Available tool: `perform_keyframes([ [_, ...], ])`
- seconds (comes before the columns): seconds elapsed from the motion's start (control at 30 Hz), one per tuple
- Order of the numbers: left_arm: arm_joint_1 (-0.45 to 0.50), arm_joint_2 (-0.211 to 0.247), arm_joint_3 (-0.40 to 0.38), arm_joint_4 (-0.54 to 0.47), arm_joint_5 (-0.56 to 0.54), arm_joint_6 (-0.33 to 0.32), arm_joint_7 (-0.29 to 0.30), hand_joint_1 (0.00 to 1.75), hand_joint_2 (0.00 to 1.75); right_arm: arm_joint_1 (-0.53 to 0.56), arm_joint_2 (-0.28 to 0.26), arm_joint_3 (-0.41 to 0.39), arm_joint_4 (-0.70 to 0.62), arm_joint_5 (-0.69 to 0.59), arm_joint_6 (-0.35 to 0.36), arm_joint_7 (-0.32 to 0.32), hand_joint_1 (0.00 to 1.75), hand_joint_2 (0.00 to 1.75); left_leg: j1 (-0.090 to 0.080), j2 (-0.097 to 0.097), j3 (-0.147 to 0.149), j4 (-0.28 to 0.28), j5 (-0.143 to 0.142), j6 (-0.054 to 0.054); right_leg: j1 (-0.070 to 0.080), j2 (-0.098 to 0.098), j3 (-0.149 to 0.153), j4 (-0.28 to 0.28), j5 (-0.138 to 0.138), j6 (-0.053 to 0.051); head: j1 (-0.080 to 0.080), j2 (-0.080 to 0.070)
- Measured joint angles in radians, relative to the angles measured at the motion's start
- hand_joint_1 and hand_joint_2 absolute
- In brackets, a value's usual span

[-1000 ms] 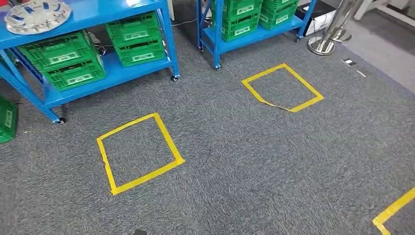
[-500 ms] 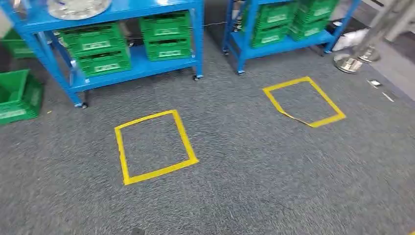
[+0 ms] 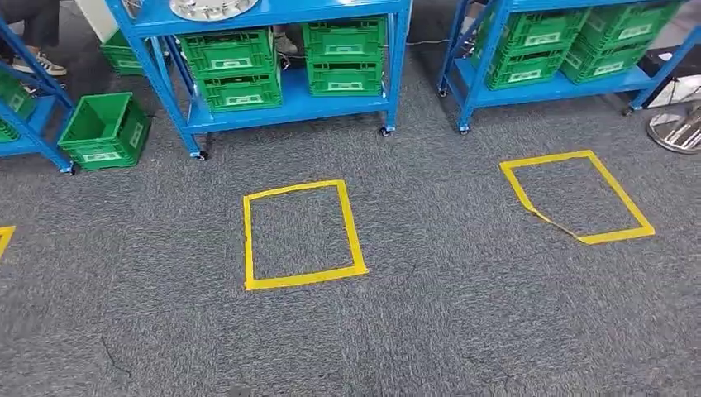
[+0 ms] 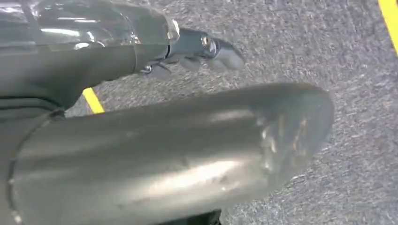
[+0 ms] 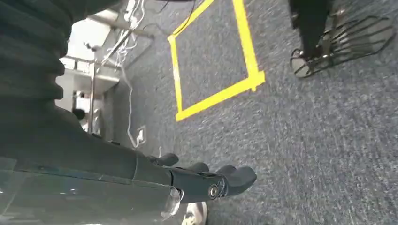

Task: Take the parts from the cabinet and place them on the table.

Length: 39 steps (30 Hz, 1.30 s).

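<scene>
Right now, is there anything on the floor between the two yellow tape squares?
No. In the head view, only bare grey carpet lies between the left square and the right square.

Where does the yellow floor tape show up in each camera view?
Head view: yellow tape square mid-carpet before the blue rack; another to its right.
Left wrist view: a strip between the left hand's thumb and fingers.
Right wrist view: a square beyond the right hand.
Shared landmark: grey carpet.
</scene>
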Motion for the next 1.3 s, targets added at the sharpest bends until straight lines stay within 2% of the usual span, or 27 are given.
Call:
perform_keyframes([
  [0.03, 0.0, 0.0, 0.0, 0.0, 0.0, 0.0, 0.0, 0.0, 0.0, 0.003, -0.001, 0.002, 0.0, 0.0, 0.0, 0.0, 0.0, 1.75, 0.001, 0.0, -0.031, 0.071, -0.024, -0.001, 0.0, -0.007, -0.001, 0.0, 0.0, 0.0, -0.003, 0.0],
  [0.07, 0.001, 0.0, 0.0, 0.0, 0.0, 0.0, 0.001, 0.0, 0.0, 0.004, -0.001, 0.004, 0.0, -0.001, 0.0, 0.001, 0.0, 1.75, 0.002, 0.0, -0.049, 0.11, -0.026, -0.002, 0.0, -0.015, 0.0, 0.001, -0.001, 0.0, -0.008, 0.0],
  [0.1, 0.002, 0.0, -0.001, 0.0, 0.0, 0.0, 0.001, 0.0, 0.0, 0.004, -0.001, 0.004, 0.0, -0.003, 0.0, 0.001, 0.0, 0.0, 0.002, 0.001, -0.028, 0.074, 0.002, -0.001, 0.0, -0.019, 0.0, 0.001, -0.002, 0.0, -0.011, 0.0],
  [0.13, 0.001, 0.0, -0.001, 0.0, 0.0, 0.0, 0.001, 0.0, 0.0, 0.003, -0.001, 0.005, 0.0, -0.01, -0.001, 0.0, 0.0, 0.0, 0.001, 0.005, 0.016, -0.009, 0.045, 0.002, 0.0, -0.021, 0.003, 0.002, -0.005, 0.003, -0.014, 0.0],
  [0.2, -0.001, 0.001, -0.002, 0.0, 0.001, 0.0, 0.001, 0.0, 0.0, 0.001, -0.001, 0.005, 0.0, -0.026, -0.006, -0.012, 0.0, 0.0, -0.001, 0.027, 0.153, -0.246, 0.132, 0.012, 0.0, -0.02, 0.011, 0.003, -0.009, 0.009, -0.021, 0.0],
  [0.23, -0.004, 0.001, -0.002, 0.0, 0.001, 0.0, 0.001, 0.0, 0.0, 0.001, -0.001, 0.005, 0.0, -0.031, -0.008, -0.018, 0.0, 0.0, -0.005, 0.042, 0.193, -0.307, 0.139, 0.014, 0.005, -0.019, 0.012, 0.005, -0.014, 0.016, -0.025, 0.0],
  [0.27, -0.007, 0.001, -0.002, 0.0, 0.002, 0.0, 0.0, 0.0, 0.0, 0.001, -0.001, 0.005, 0.0, -0.035, -0.009, -0.022, 0.0, 0.0, -0.001, 0.033, 0.206, -0.336, 0.155, 0.017, 0.007, -0.018, 0.006, 0.017, -0.017, 0.021, -0.033, 0.0],
  [0.3, -0.008, 0.001, -0.002, 0.0, 0.003, 0.0, 0.0, 0.0, 0.0, 0.0, -0.001, 0.005, 0.0, -0.038, -0.01, -0.023, 0.0, 0.0, 0.006, 0.029, 0.208, -0.339, 0.155, 0.021, 0.008, -0.017, 0.001, 0.025, -0.023, 0.018, -0.026, 0.0],
  [0.33, -0.006, 0.0, -0.002, 0.0, 0.003, 0.0, 0.0, 0.0, 0.0, 0.002, -0.003, 0.005, 0.0, -0.042, -0.012, -0.026, 0.0, 0.0, 0.006, 0.026, 0.208, -0.342, 0.157, 0.008, 0.011, -0.02, -0.001, 0.03, -0.012, -0.019, -0.017, 0.0],
  [0.37, -0.006, 0.0, -0.002, 0.0, 0.003, 0.0, 0.0, 0.0, 0.0, 0.003, -0.003, 0.005, 0.0, -0.042, -0.014, -0.029, 0.0, 0.0, 0.005, 0.022, 0.21, -0.349, 0.16, 0.006, 0.015, -0.022, -0.006, 0.036, -0.011, -0.058, -0.013, 0.0],
  [0.4, -0.007, -0.001, -0.002, 0.0, 0.003, 0.001, 0.0, 0.0, 0.0, 0.004, -0.002, 0.006, 0.0, -0.042, -0.014, -0.03, 0.0, 0.0, 0.002, 0.019, 0.209, -0.35, 0.162, 0.01, 0.017, -0.023, -0.008, 0.037, -0.014, -0.096, -0.008, 0.0],
  [0.43, -0.008, -0.001, -0.002, 0.0, 0.003, 0.002, 0.0, 0.0, 0.0, 0.006, -0.002, 0.006, 0.0, -0.043, -0.014, -0.031, 0.0, 0.0, -0.001, 0.016, 0.209, -0.351, 0.162, 0.011, 0.018, -0.025, -0.012, 0.037, -0.02, -0.123, 0.0, 0.0],
  [0.47, -0.008, -0.001, -0.002, 0.0, 0.003, 0.002, 0.0, 0.0, 0.0, 0.008, -0.003, 0.006, 0.0, -0.043, -0.015, -0.031, 0.0, 0.0, -0.005, 0.012, 0.21, -0.351, 0.162, 0.012, 0.017, -0.027, -0.012, 0.037, -0.023, -0.132, 0.005, 0.0],
  [0.5, -0.007, -0.001, -0.002, 0.0, 0.003, 0.002, 0.0, 0.0, 0.0, 0.008, -0.002, 0.006, 0.0, -0.043, -0.016, -0.031, 0.0, 0.0, -0.007, 0.009, 0.209, -0.351, 0.162, 0.017, 0.015, -0.028, -0.012, 0.036, -0.022, -0.13, 0.006, 0.0],
  [0.53, -0.007, -0.001, -0.002, 0.0, 0.003, 0.002, 0.0, 0.0, 0.0, 0.008, -0.002, 0.006, 0.0, -0.043, -0.015, -0.031, 0.0, 0.0, -0.009, 0.005, 0.209, -0.351, 0.163, 0.027, 0.014, -0.031, -0.012, 0.036, -0.023, -0.126, 0.008, 0.0],
  [0.57, -0.007, -0.001, -0.002, 0.0, 0.003, 0.002, 0.0, 0.0, 0.0, 0.007, -0.001, 0.006, 0.0, -0.043, -0.015, -0.031, 0.0, 0.0, -0.012, 0.002, 0.208, -0.351, 0.161, 0.032, 0.011, -0.032, -0.012, 0.034, -0.021, -0.109, 0.013, 0.0],
  [0.6, -0.006, 0.0, -0.002, 0.0, 0.003, 0.002, 0.001, 0.0, 0.0, 0.008, -0.001, 0.006, 0.0, -0.043, -0.015, -0.031, 0.0, 0.0, -0.013, 0.002, 0.208, -0.351, 0.156, 0.036, 0.009, -0.032, -0.012, 0.033, -0.022, -0.1, 0.014, 0.0],
  [0.63, 0.0, 0.0, -0.002, 0.0, 0.003, 0.002, 0.007, 0.0, 0.0, 0.007, 0.0, 0.006, 0.0, -0.043, -0.015, -0.031, 0.0, 0.0, -0.02, -0.001, 0.209, -0.351, 0.153, 0.06, -0.001, -0.032, -0.008, 0.03, -0.032, -0.036, 0.023, 0.0],
  [0.67, 0.003, 0.0, -0.002, 0.0, 0.003, 0.001, 0.013, 0.0, 0.0, 0.007, 0.0, 0.006, 0.0, -0.044, -0.015, -0.031, 0.0, 0.0, -0.022, -0.001, 0.211, -0.351, 0.15, 0.055, -0.005, -0.031, -0.006, 0.027, -0.027, -0.008, 0.024, 0.0],
  [0.7, 0.004, 0.0, -0.002, 0.0, 0.003, 0.0, 0.015, 0.0, 0.0, 0.008, 0.0, 0.006, 0.0, -0.044, -0.015, -0.031, 0.0, 0.0, -0.023, 0.001, 0.212, -0.351, 0.15, 0.052, -0.006, -0.031, -0.005, 0.024, -0.023, 0.011, 0.021, 0.0],
  [0.73, 0.003, 0.0, -0.002, 0.0, 0.003, -0.001, 0.018, 0.0, 0.0, 0.008, -0.001, 0.006, 0.0, -0.044, -0.015, -0.031, 0.0, 0.0, -0.021, 0.001, 0.211, -0.351, 0.151, 0.05, -0.006, -0.03, -0.004, 0.022, -0.026, 0.022, 0.019, 0.0],
  [0.9, 0.003, -0.001, -0.003, 0.0, -0.006, 0.0, 0.028, 0.0, 0.0, 0.011, -0.003, 0.006, 0.0, -0.043, -0.014, -0.031, 0.0, 0.0, -0.011, 0.002, 0.219, -0.352, 0.139, 0.032, 0.004, -0.018, -0.004, 0.024, -0.033, 0.023, 0.019, 0.0],
  [1.03, 0.003, 0.0, -0.003, 0.0, -0.007, 0.0, 0.028, 0.0, 0.0, 0.013, -0.003, 0.006, 0.0, -0.043, -0.012, -0.03, 0.0, 0.0, -0.008, 0.003, 0.241, -0.364, 0.129, 0.017, 0.008, -0.008, 0.008, 0.025, -0.048, 0.005, 0.015, 0.0],
  [1.07, 0.003, 0.0, -0.003, 0.0, -0.007, 0.0, 0.028, 0.0, 0.0, 0.013, -0.003, 0.006, 0.0, -0.042, -0.011, -0.03, 0.0, 0.0, -0.008, 0.003, 0.249, -0.368, 0.125, 0.014, 0.008, -0.006, 0.014, 0.025, -0.053, 0.004, 0.012, 0.0],
  [1.13, 0.004, 0.0, -0.003, 0.0, -0.007, 0.0, 0.028, 0.0, 0.0, 0.014, -0.003, 0.006, 0.001, -0.042, -0.011, -0.029, 0.0, 0.0, -0.008, 0.004, 0.266, -0.374, 0.117, 0.015, 0.009, -0.004, 0.027, 0.025, -0.062, -0.001, 0.005, 0.0],
  [1.17, 0.004, 0.0, -0.003, 0.0, -0.007, 0.001, 0.028, 0.0, 0.0, 0.015, -0.003, 0.006, 0.001, -0.042, -0.012, -0.029, 0.0, 0.0, -0.008, 0.004, 0.275, -0.376, 0.111, 0.01, 0.009, -0.004, 0.034, 0.025, -0.068, -0.002, 0.002, 0.0],
  [1.3, 0.011, 0.001, -0.003, 0.001, -0.007, 0.001, 0.028, 0.0, 0.0, 0.016, -0.003, 0.006, 0.002, -0.042, -0.011, -0.028, 0.0, 0.0, -0.008, 0.004, 0.311, -0.386, 0.091, 0.01, 0.01, -0.004, 0.063, 0.02, -0.083, -0.001, -0.004, 0.0],
])
